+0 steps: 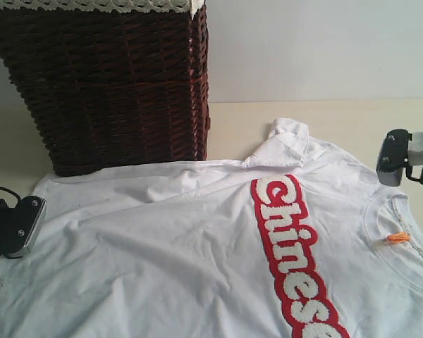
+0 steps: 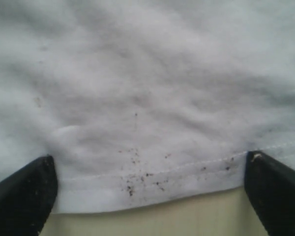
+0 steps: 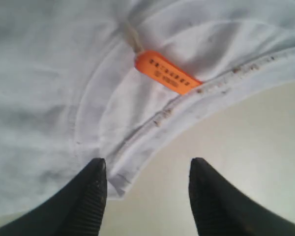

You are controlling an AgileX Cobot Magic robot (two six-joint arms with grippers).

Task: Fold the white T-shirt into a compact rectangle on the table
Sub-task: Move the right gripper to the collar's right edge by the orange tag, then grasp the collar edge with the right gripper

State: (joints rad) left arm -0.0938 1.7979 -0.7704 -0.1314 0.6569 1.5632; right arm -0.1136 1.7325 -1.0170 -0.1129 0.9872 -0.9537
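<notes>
Shirt (image 1: 162, 232) is lying spread out on the table (image 1: 352, 120), logo up. Left gripper (image 2: 150, 162) is as wide open as it goes, with the hem sitting right between the fingers (image 2: 24, 191) and nothing pinched. Right gripper (image 3: 147, 167) is about half open and empty. The collar edge is just inside one finger (image 3: 86, 196), and the orange tag (image 3: 167, 73) is a bit past the tips. My guess: they're lined up on opposite ends to grab both and fold.

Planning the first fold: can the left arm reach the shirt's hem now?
Probably yes: the left gripper is open, the hem of the white T-shirt lies flat between its fingertips, uncovered.
</notes>
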